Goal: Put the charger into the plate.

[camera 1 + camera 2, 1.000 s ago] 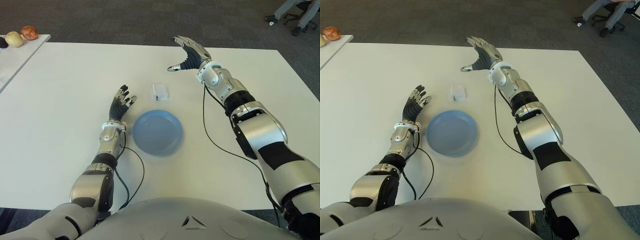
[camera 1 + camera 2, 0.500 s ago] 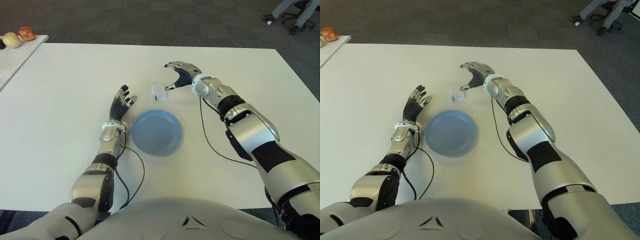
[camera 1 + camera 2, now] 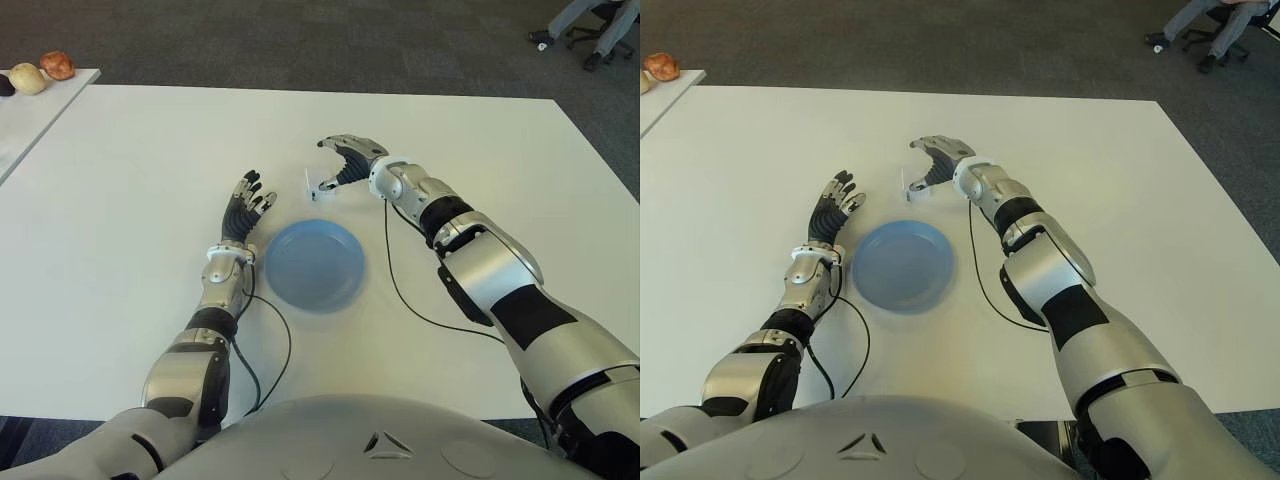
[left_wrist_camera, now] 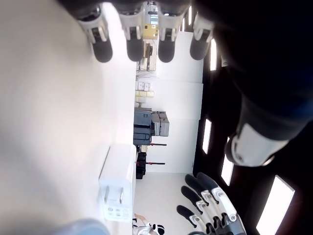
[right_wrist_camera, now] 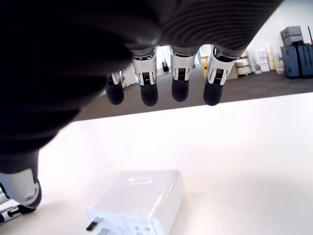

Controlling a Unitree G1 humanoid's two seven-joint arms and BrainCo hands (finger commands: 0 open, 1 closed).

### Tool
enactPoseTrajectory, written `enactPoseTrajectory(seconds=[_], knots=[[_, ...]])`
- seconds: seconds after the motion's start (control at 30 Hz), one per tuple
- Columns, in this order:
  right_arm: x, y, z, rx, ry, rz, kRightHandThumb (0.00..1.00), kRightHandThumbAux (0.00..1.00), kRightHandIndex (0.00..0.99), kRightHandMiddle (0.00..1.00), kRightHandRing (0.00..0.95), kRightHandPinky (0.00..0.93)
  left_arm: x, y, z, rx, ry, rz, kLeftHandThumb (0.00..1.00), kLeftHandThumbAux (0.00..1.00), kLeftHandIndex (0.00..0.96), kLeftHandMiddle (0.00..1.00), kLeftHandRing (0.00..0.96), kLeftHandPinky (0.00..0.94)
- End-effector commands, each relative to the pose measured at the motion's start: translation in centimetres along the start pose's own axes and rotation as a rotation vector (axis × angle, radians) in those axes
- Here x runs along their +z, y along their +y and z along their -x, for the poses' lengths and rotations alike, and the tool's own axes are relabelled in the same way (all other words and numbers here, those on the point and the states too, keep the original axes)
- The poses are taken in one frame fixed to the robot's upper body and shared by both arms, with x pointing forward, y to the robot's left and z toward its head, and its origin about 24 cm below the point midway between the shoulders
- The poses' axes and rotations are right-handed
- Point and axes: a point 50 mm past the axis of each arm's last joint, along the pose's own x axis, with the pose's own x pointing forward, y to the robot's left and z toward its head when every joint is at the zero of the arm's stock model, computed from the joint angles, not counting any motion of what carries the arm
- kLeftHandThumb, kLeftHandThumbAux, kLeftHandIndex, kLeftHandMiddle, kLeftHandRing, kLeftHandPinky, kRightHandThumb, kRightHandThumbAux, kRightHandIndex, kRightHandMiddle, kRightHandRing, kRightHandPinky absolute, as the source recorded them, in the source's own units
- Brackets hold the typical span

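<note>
Your right hand (image 3: 340, 165) arches, fingers spread and grasping nothing, over the small white plastic charger (image 5: 139, 200) lying just beyond the round blue plate's (image 3: 314, 263) far rim, while your left hand (image 3: 244, 208) shows unclenched beside the plate on the white worktop (image 3: 130, 180).

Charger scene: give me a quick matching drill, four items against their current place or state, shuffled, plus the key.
Items:
1. charger
2. plate
3. right robot hand
4. left robot hand

States:
A. fingers spread, holding nothing, beside the plate on its left
B. blue, nothing in it, nearer the robot than the charger
C. white, lying on the table just beyond the plate
D. open, fingers arched over the charger, no grasp yet

Pairs: 1-C, 2-B, 3-D, 4-A
</note>
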Motion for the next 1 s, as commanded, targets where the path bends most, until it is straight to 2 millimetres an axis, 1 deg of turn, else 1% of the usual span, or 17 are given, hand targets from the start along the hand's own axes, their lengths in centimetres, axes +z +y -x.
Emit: enactPoseTrajectory(seconds=[0.03, 0.2, 0.43, 0.63, 0.83, 1.0], knots=[[-0.2, 1.7, 0.3, 0.044, 0.025, -0.009, 0.0, 0.554, 0.0, 0.0, 0.0, 0.0, -3.9, -0.3, 2.6, 0.016, 0.19, 0.027, 0.0, 0.636, 0.045, 0.091, 0.088, 0.113], [-0.1, 2.9, 0.4, 0.053, 0.038, -0.042, 0.0, 0.601, 0.0, 0.0, 0.0, 0.0, -3.8, -0.3, 2.6, 0.014, 0.188, 0.036, 0.0, 0.637, 0.043, 0.089, 0.086, 0.109], [0.0, 3.7, 0.5, 0.047, 0.042, -0.059, 0.0, 0.696, 0.0, 0.0, 0.0, 0.0, -3.8, -0.3, 2.7, 0.011, 0.182, 0.041, 0.0, 0.648, 0.042, 0.084, 0.083, 0.106], [0.3, 4.9, 0.7, 0.049, 0.039, -0.059, 0.0, 0.773, 0.0, 0.0, 0.0, 0.0, -3.7, -0.3, 2.8, 0.011, 0.181, 0.036, 0.0, 0.648, 0.042, 0.08, 0.081, 0.109], [0.5, 5.9, 0.9, 0.057, 0.036, -0.064, 0.0, 0.817, 0.0, 0.0, 0.0, 0.0, -3.7, -0.4, 2.9, 0.016, 0.172, 0.03, 0.0, 0.644, 0.042, 0.083, 0.085, 0.114], [0.6, 6.6, 1.1, 0.066, 0.041, -0.086, 0.0, 0.831, 0.0, 0.0, 0.0, 0.0, -3.7, -0.3, 2.9, 0.017, 0.167, 0.025, 0.0, 0.638, 0.046, 0.09, 0.09, 0.12]])
